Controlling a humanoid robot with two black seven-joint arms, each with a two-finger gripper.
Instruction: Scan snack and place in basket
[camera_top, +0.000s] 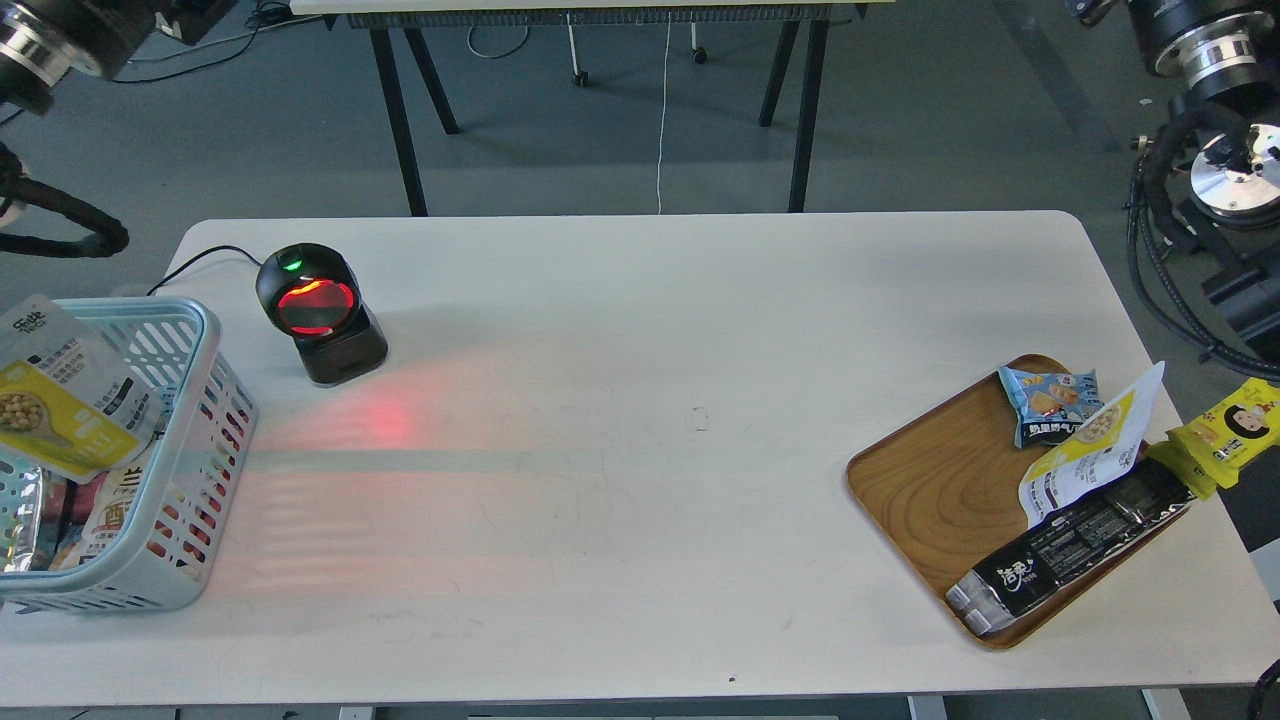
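The snack (60, 390), a pouch with a yellow lower half and a pale top, lies tilted on top of other packs inside the light blue basket (215, 345) at the table's left edge. Nothing holds it. My left arm's wrist (45, 40) is up in the top left corner, well above and behind the basket. Only a dark part of the left gripper (190, 15) shows at the top edge, and its fingers cannot be told apart. My right arm (1200, 45) is at the top right, and its gripper is cut off by the frame.
A black scanner (320, 310) with a red glowing window stands right of the basket. A wooden tray (930, 480) at the right holds a flatter yellow-and-white pouch (1090, 455), a long black bar pack (1070, 545) and a blue pack (1050, 405). A yellow pack (1225, 435) lies beside it.
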